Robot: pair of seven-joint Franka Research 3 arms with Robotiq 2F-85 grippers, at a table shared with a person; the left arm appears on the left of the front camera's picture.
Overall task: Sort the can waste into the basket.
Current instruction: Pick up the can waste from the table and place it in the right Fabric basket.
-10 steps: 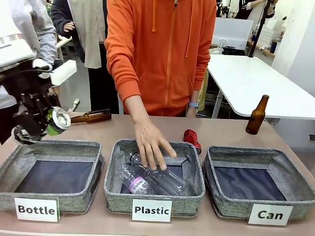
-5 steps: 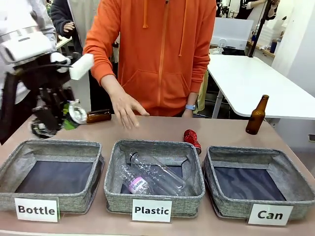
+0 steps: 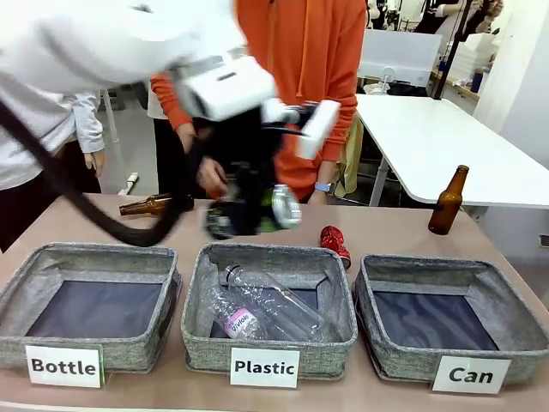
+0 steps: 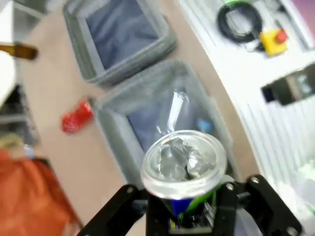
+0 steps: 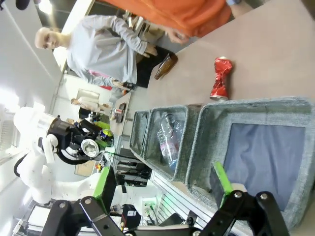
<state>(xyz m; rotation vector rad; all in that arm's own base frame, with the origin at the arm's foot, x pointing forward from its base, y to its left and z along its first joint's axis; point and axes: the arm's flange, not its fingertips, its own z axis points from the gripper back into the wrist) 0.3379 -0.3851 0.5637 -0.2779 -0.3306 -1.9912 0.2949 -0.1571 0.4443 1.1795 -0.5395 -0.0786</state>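
Right pincer (image 5: pixel 162 189): open wide, nothing between the green pads; in the right wrist view, looking at the baskets from the near side.
Can basket (image 3: pixel 403 362): nearest row, at 4 o'clock in the front view; white "Can" label on its near wall, dark lining bare, no can inside; at 4 o'clock in the right wrist view (image 5: pixel 256 104).
Plastic basket (image 3: pixel 206 352): middle of the row, just beside the Can basket at its 9 o'clock; clear bottles (image 3: pixel 274 313) lying inside.
Bottle basket (image 3: pixel 129 352): at 8 o'clock in the front view, lining bare.
Left pincer (image 3: pixel 257 204): reached across the middle, blurred, raised over the far rim of the Plastic basket; closed on the dark can, fingers clamped on its sides in the left wrist view (image 4: pixel 189 216).
Dark can (image 3: pixel 279 206): off the bench, gripped in the left pincer, silver round end turned toward 3 o'clock; crumpled silver end facing the left wrist camera (image 4: pixel 183 158).
Red can (image 3: pixel 334 243): crushed, lying on the bench (image 3: pixel 386 227) just behind the gap between the Plastic and Can baskets, at 11 o'clock from the Can basket, outside it; seen also at 9 o'clock in the left wrist view (image 4: pixel 76 116).
Lying brown bottle (image 3: pixel 150 204): on its side at 10 o'clock, behind the Bottle basket.
Upright brown bottle (image 3: pixel 449 200): standing at 2 o'clock, far right of the bench.
Person (image 3: pixel 330 77): orange hoodie, at 12 o'clock beyond the far edge.
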